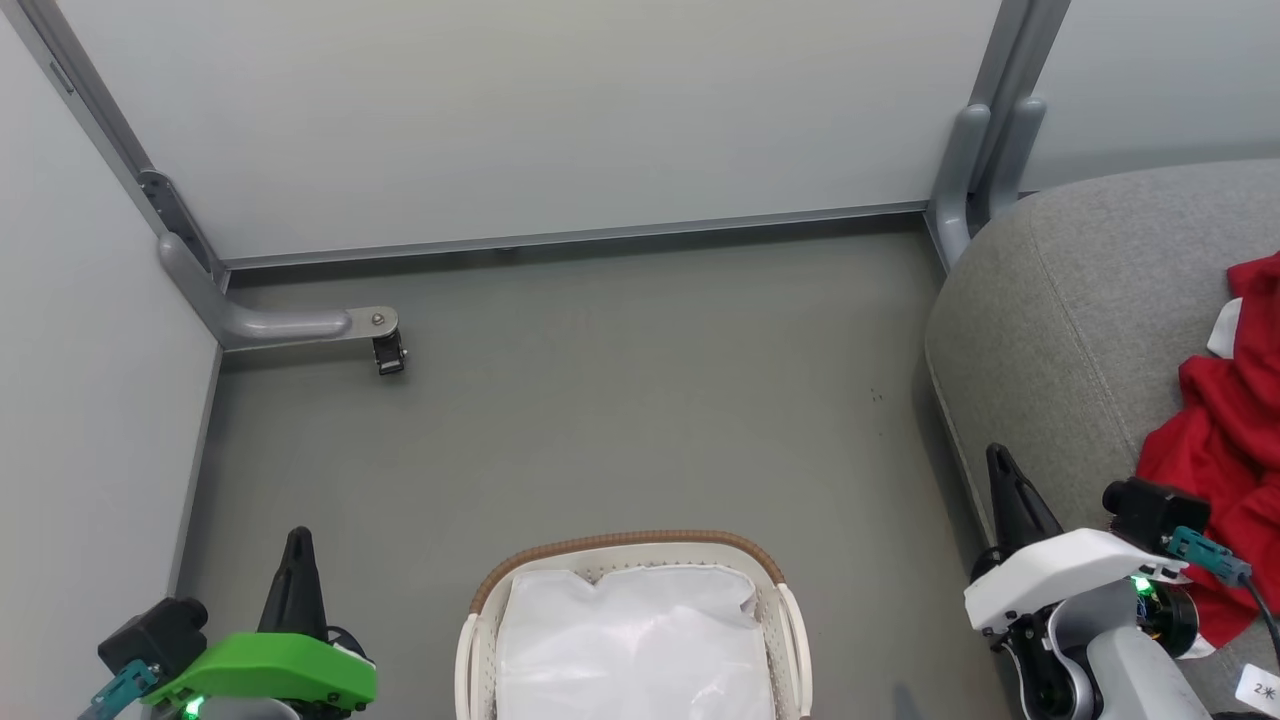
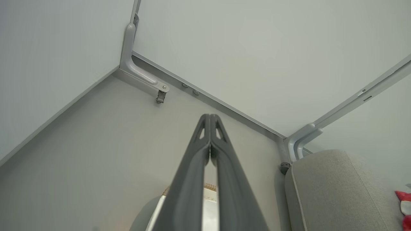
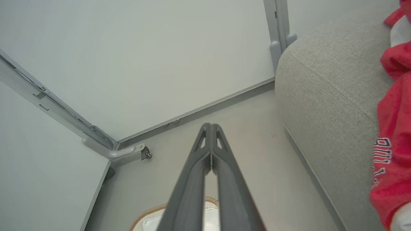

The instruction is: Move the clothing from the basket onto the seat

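Observation:
The red jersey (image 1: 1225, 440) lies crumpled on the grey seat (image 1: 1070, 300) at the right edge of the head view; its red cloth with white lettering (image 3: 391, 134) also shows in the right wrist view on the seat (image 3: 324, 83). The basket (image 1: 635, 625) stands on the floor at bottom centre, with a white liner inside. My left gripper (image 1: 298, 545) is shut and holds nothing, left of the basket. My right gripper (image 1: 1000, 465) is shut and holds nothing, beside the seat's front edge. Both pairs of fingertips (image 2: 209, 117) (image 3: 210, 125) touch in the wrist views.
Pale partition walls close the back and left, with grey metal posts and a foot bracket with a caster (image 1: 385, 345) on the floor. Another post base (image 1: 965, 180) stands by the seat's back corner. Grey floor (image 1: 620, 400) lies between basket and wall.

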